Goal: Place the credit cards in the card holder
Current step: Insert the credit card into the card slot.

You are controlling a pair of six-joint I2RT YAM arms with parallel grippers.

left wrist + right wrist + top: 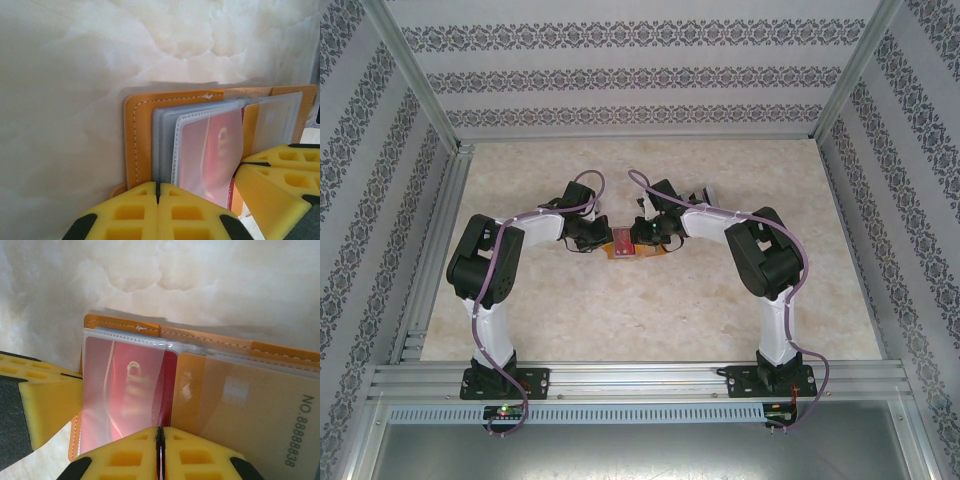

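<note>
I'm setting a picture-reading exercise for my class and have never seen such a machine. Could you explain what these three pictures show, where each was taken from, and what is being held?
These are two robot arms bolted to the near edge of a pale marble-look table. The overhead picture looks down from behind them. The other two come from small cameras on each wrist, so the yellow blocks at the bottom are that arm's own fingers.

Both arms meet at mid-table over an orange card holder, lying open. The left claw is shut on the holder's edge, by its clear plastic sleeves. The right claw is starting to open at the near edge of a red card sitting in a sleeve; what exactly it pinched is unclear. Beside it lies a tan card with printed numbers.
</note>
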